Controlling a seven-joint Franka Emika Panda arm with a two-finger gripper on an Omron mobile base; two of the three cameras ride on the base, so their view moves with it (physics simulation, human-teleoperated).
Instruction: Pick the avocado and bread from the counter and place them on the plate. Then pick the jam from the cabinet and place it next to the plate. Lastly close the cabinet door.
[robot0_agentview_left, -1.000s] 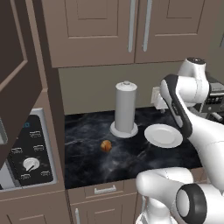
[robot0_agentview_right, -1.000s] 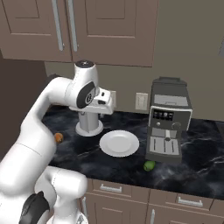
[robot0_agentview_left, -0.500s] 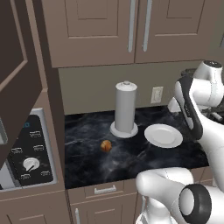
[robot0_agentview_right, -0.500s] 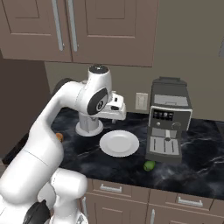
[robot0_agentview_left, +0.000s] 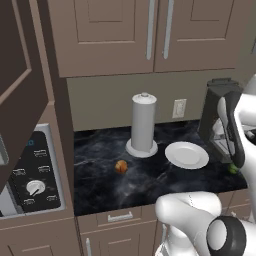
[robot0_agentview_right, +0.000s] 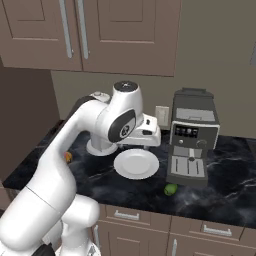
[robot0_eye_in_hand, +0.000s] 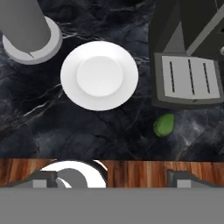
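Left base view: you've got the white plate bare on the black counter, just right of the paper-towel holder. The bread sits in front of the holder, left of the plate, apart from both. A sliver of the avocado peeks past the arm at the right edge. Upper cabinet doors are shut here; a door hangs open at far left.

Right base view: the avocado lies on the counter just in front of the coffee machine, near the plate.

Hand view (looking down): the gripper has its fingers spread wide, holding nothing. The plate is above, the avocado to its lower right.
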